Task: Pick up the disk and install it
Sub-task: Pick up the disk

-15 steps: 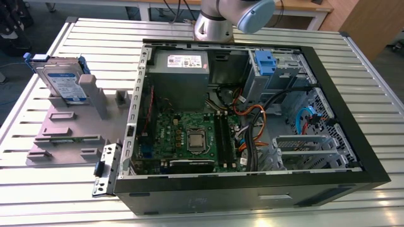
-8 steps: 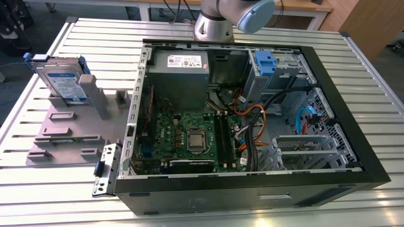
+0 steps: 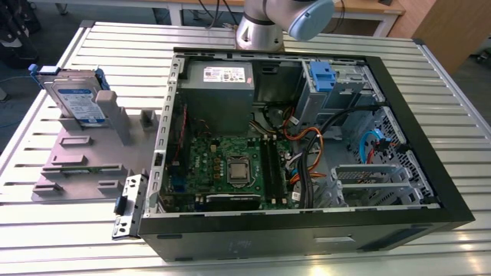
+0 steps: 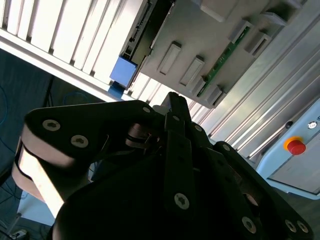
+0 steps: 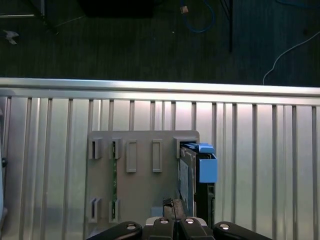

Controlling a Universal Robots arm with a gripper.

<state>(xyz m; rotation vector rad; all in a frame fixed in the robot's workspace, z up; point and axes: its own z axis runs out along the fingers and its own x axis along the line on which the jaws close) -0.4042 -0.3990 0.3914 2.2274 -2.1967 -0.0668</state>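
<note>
The hand is hanging above the grey holder with its dark fingers pressing together into a narrow tip, holding nothing and pointing down at the holder in both wrist views. The disk is standing on edge in a slot of that holder, its blue carrier showing at one end, apart from the hand and below it. In the exterior view the disk is leaning upright at the holder's far corner, on the exterior view's left of the case, showing a white-and-blue label whose print I cannot make out. The psu inside the open case is wearing a white sticker, too small to read. The arm is rising from the desk behind the case, with a blue-capped joint bending toward the exterior view's right.
</note>
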